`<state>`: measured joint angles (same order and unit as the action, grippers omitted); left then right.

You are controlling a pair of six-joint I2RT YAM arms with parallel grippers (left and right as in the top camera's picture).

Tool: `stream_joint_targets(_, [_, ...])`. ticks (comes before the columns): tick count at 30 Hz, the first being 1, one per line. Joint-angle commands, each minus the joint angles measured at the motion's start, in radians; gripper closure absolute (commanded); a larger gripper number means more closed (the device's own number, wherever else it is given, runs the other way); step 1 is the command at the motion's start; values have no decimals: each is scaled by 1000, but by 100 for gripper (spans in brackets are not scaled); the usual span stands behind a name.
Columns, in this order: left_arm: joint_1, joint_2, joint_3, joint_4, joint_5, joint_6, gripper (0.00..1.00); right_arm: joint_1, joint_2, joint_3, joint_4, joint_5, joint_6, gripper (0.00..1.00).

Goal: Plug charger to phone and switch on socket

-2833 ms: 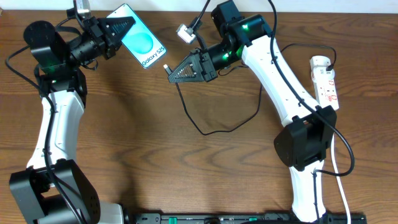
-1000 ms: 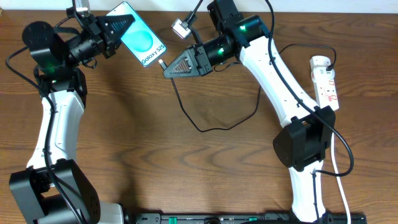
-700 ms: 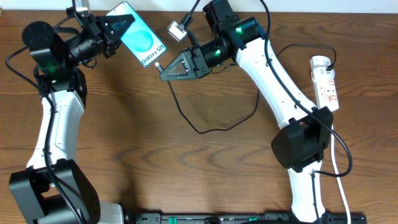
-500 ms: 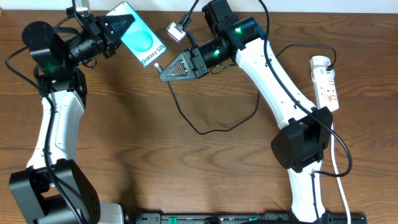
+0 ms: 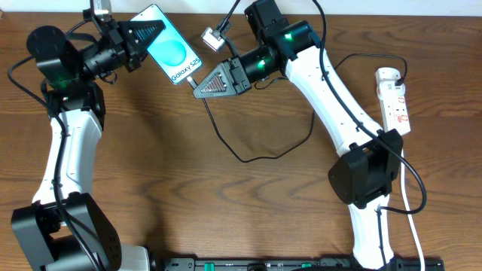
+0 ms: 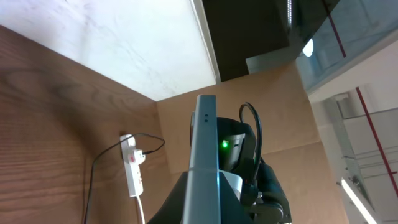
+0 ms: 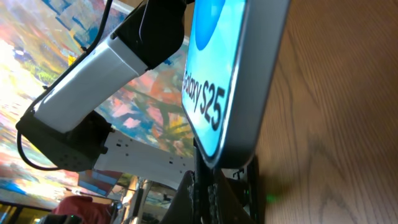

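phone (image 5: 175, 54): held up above the far left of the table (image 5: 151, 188), screen facing up, the white "Galaxy S25" band pointing toward the right arm.
left gripper (image 5: 143, 34): clamping the phone's far end between its two fingers; in the left wrist view the phone is showing edge-on between them.
charger (image 5: 248, 156): trailing as a thin black loop across the wood; its connector tip is meeting the phone's near end, and whether it is seated cannot be told.
right gripper (image 5: 198, 89): pinching the charger's tip with fingers nearly together, pointing at the phone's near end just beside it.
socket (image 5: 395, 98): lying along the table's right edge, well apart from the phone, its white cord (image 5: 413, 199) running toward the near side.
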<state>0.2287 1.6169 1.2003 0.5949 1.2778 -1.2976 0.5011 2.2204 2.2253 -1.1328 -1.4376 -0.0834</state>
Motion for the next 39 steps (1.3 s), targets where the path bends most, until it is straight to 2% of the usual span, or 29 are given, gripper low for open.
stream_joint_targets(1, [1,-3,11,13,20,21,93,4,-9,4,0,-12,8,99])
stream_joint_targets(39, [2,-3,11,13,58,26,93,-15,-9,4,16,-13,17,99])
